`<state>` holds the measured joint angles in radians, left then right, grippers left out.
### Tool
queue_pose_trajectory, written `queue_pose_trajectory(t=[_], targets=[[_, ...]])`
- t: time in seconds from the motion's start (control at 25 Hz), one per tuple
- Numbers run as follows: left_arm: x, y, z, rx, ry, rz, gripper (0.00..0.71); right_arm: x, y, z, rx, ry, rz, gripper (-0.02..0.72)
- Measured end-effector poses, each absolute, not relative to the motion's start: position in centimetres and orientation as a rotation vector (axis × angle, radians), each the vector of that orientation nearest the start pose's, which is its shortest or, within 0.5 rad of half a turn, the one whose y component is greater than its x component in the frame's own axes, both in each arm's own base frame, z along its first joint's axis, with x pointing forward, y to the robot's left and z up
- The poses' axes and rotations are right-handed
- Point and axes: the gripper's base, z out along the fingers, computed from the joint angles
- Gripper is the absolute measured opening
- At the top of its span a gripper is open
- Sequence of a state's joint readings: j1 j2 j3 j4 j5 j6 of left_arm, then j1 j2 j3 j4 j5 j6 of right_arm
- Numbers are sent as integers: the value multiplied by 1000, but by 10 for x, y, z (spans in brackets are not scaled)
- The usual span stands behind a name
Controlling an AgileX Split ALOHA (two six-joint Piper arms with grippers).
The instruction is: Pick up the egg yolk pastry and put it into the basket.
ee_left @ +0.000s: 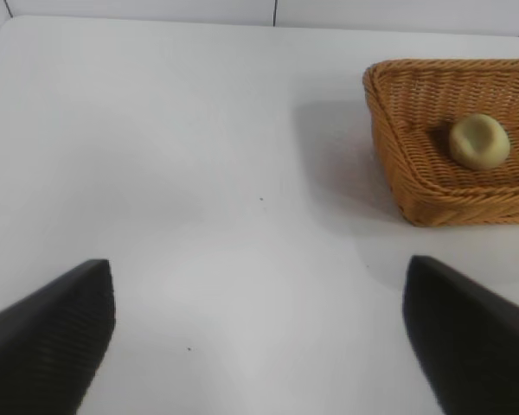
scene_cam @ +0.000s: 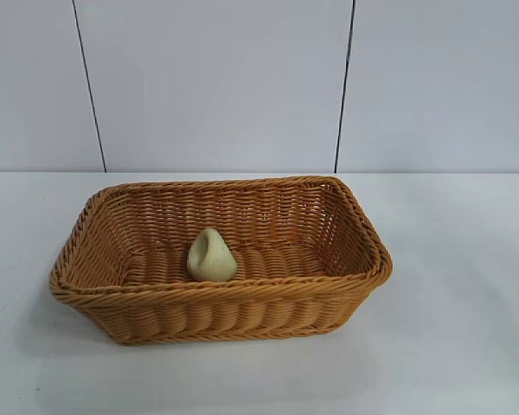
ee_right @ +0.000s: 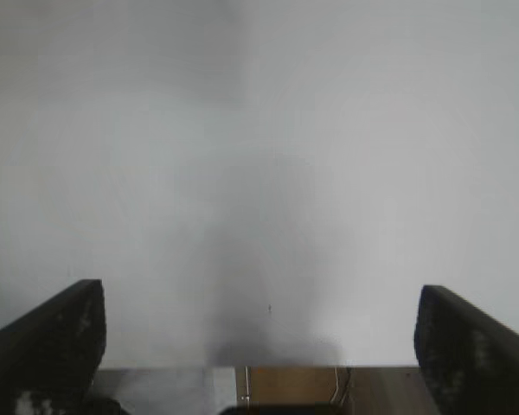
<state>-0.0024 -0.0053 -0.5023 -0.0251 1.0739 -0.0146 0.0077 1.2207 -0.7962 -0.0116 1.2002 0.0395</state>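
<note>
The egg yolk pastry (scene_cam: pixel 212 256), a pale cream lump with a dimple, lies on the floor of the golden-brown wicker basket (scene_cam: pixel 242 320), near its front wall. The left wrist view shows the same pastry (ee_left: pixel 479 141) inside the basket (ee_left: pixel 398 156), far off from my left gripper (ee_left: pixel 259 324). That gripper is open over bare white table, nothing between its dark fingers (ee_left: pixel 60 333). My right gripper (ee_right: pixel 259 337) is open too, above the table's edge, empty, with neither basket nor pastry in its view. Neither arm appears in the exterior view.
The basket stands in the middle of a white table (scene_cam: pixel 450 346), with bare surface on all sides. A pale panelled wall (scene_cam: pixel 216 78) rises behind. Past the table's edge (ee_right: pixel 285 366) in the right wrist view lies a brown floor.
</note>
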Motion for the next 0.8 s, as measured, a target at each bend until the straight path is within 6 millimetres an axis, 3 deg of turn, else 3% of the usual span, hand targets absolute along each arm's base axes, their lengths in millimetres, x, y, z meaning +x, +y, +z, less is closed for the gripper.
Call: queue_pose_trajectory(t=[0.28, 0.56, 0.8], targets=[[-7, -2, 277, -11, 2050, -41, 648, 107, 1, 243, 4, 2819, -2, 695], [-7, -2, 277, -11, 2050, -41, 648, 57, 1, 268, -9, 2411, 16, 695], [-7, -2, 277, -11, 2050, -41, 648, 24, 1, 277, -9, 2195, 16, 695]])
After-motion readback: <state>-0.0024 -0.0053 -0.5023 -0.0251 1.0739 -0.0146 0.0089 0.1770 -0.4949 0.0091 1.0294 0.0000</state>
